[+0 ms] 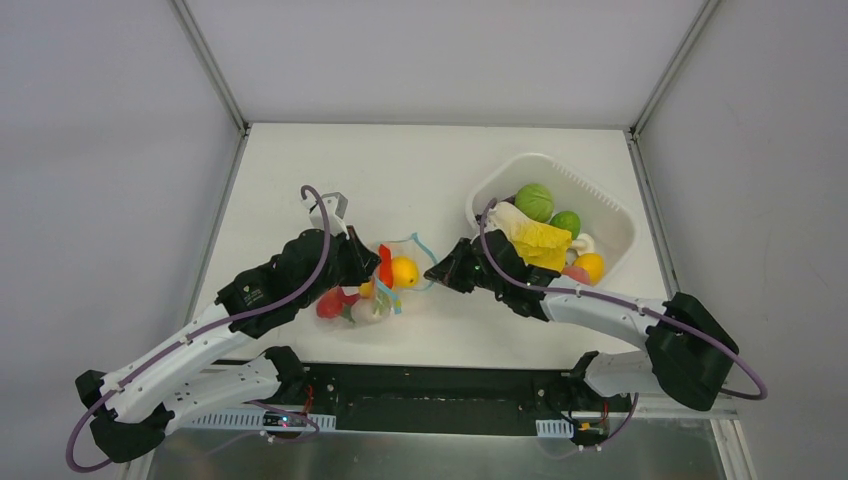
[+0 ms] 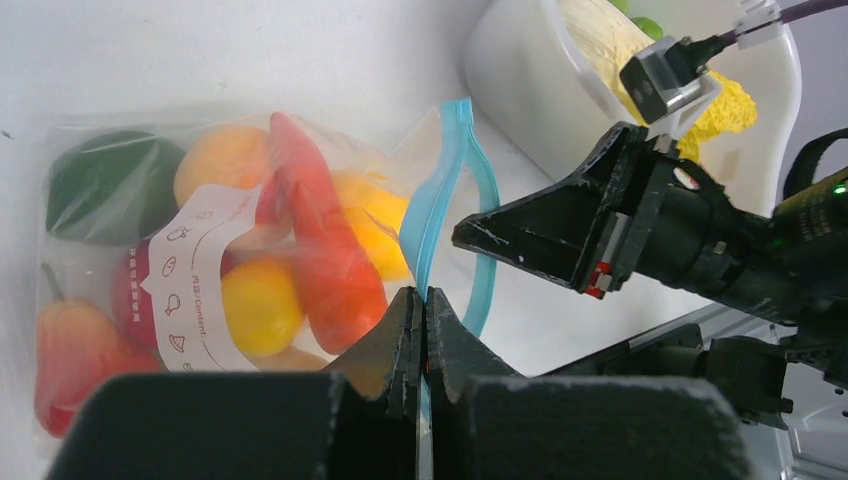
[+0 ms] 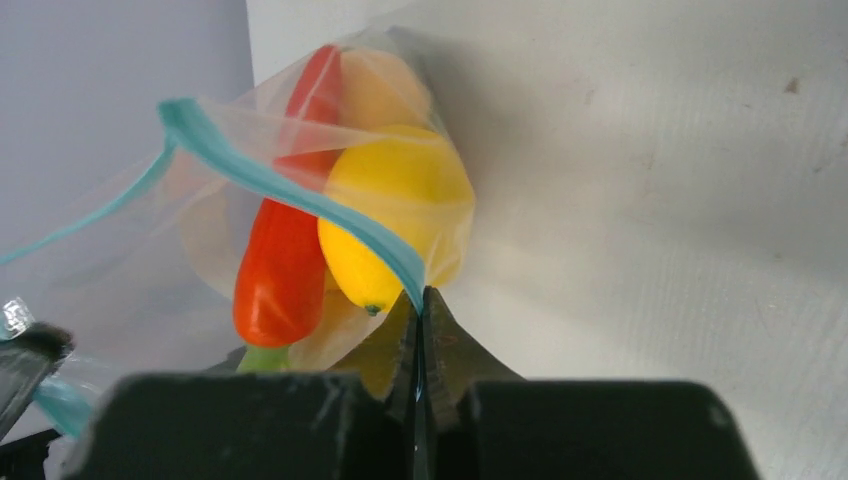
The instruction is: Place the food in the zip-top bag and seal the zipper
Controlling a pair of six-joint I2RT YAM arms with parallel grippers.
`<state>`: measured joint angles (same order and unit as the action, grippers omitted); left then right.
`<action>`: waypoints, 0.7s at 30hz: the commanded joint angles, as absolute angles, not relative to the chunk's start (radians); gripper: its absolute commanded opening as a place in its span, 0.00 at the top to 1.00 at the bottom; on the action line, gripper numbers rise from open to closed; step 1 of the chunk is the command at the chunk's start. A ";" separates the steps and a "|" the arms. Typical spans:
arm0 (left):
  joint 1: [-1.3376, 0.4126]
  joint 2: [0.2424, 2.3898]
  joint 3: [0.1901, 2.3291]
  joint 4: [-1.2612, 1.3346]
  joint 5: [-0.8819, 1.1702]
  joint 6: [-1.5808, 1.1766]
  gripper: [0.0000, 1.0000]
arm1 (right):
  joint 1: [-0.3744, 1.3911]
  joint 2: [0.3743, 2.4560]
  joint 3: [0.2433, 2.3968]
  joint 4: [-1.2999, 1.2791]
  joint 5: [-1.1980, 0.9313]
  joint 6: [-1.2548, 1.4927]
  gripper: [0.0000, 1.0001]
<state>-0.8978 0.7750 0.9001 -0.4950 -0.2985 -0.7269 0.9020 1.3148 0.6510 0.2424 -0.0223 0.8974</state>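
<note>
The clear zip-top bag [image 1: 362, 300] lies on the table between my arms, holding several toy foods: a red pepper [image 3: 285, 260], a lemon [image 3: 400, 210], an orange, a red and a green piece. Its teal zipper [image 2: 445, 180] gapes open in a loop. My left gripper [image 2: 422, 296] is shut on the zipper strip midway along one side of the mouth; in the top view it [image 1: 378, 275] sits over the bag. My right gripper [image 3: 420, 296] is shut on the zipper midway along the opposite side, and shows at the bag's right side [image 1: 433, 272].
A white plastic tub [image 1: 610, 205] stands at the back right with green balls [image 1: 534, 201], a yellow leafy piece [image 1: 538, 240] and an orange piece [image 1: 590, 266]. The tub's wall [image 2: 520, 90] is close behind the right gripper. Walls enclose the table on three sides.
</note>
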 commanded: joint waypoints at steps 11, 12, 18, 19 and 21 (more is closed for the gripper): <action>-0.905 0.800 0.975 -0.440 -0.143 -0.638 0.53 | 0.863 1.314 1.115 -0.094 -0.320 0.417 1.00; -0.904 0.796 0.978 -0.441 -0.144 -0.633 0.48 | 0.858 1.338 1.154 -0.136 -0.327 0.379 1.00; -0.905 0.746 0.974 -0.389 -0.105 -0.583 0.32 | 0.826 1.426 1.361 -0.369 -0.448 0.192 1.00; -0.904 0.738 0.980 -0.392 -0.098 -0.571 0.30 | 0.821 1.436 1.389 -0.407 -0.455 0.163 1.00; -0.905 0.718 0.988 -0.394 -0.091 -0.550 0.26 | 0.806 1.445 1.425 -0.468 -0.477 0.115 1.00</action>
